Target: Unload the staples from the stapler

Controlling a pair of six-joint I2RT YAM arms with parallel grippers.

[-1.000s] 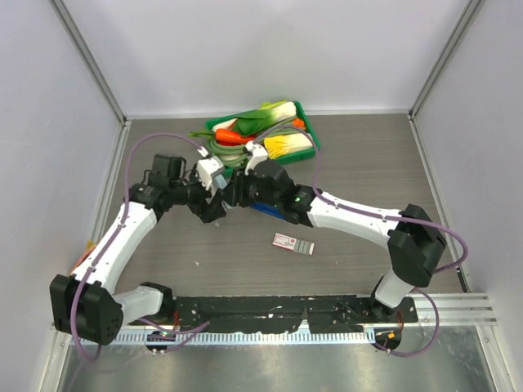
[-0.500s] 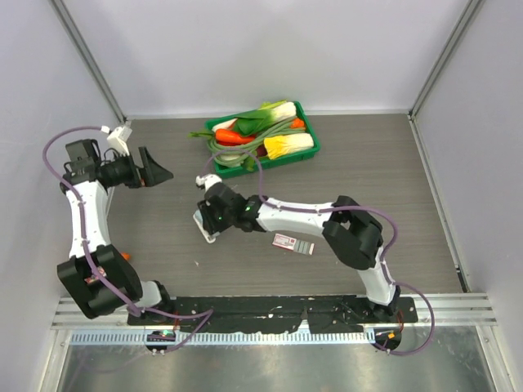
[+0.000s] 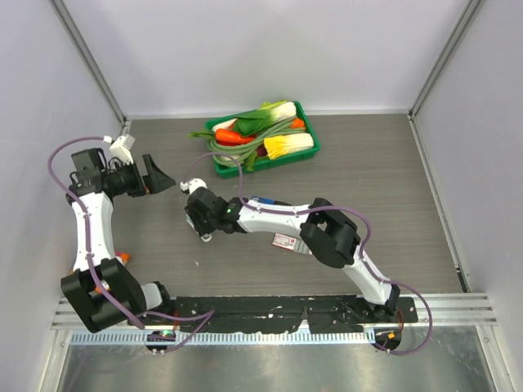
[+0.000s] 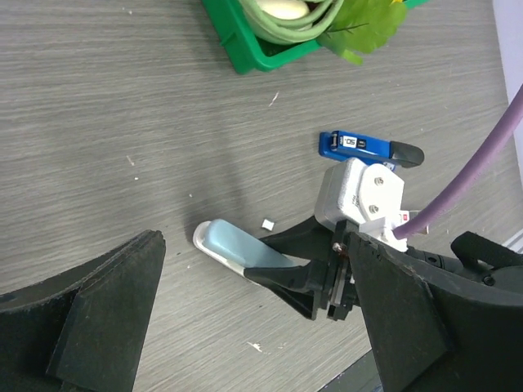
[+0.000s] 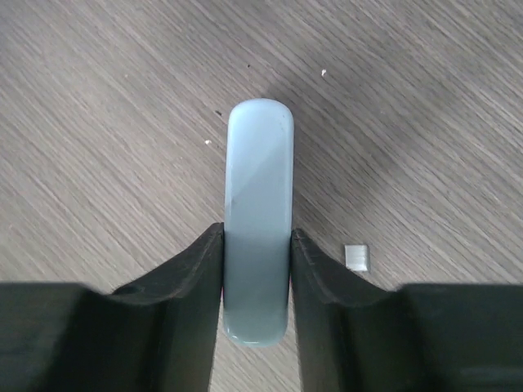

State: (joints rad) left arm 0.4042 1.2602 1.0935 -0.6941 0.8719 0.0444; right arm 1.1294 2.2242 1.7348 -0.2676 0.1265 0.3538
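- The left gripper hangs over the table at the far left with its jaws spread wide and nothing between them.
- The right gripper is clamped on a pale teal oblong, one finger pressed to each long side. The oblong's rounded end sticks out past the fingertips.
- The stapler lies flat on the table, held by neither gripper.
- In the top view it sits at about 2 o'clock from the right gripper, close beside that arm's forearm. From the left gripper it is at about 4 o'clock and well apart.
- The staples lie loose on the table as a small silvery piece, out of the stapler.
- In the right wrist view they are just beside the right-hand finger, at about 3 o'clock from the grip, not touching it.
- In the left wrist view the stapler is at about 2 o'clock from the staples, apart from them.
- A red-and-white box lies at about 5 o'clock from the stapler.
- A green tray of vegetables stands at about 12 o'clock from the stapler.
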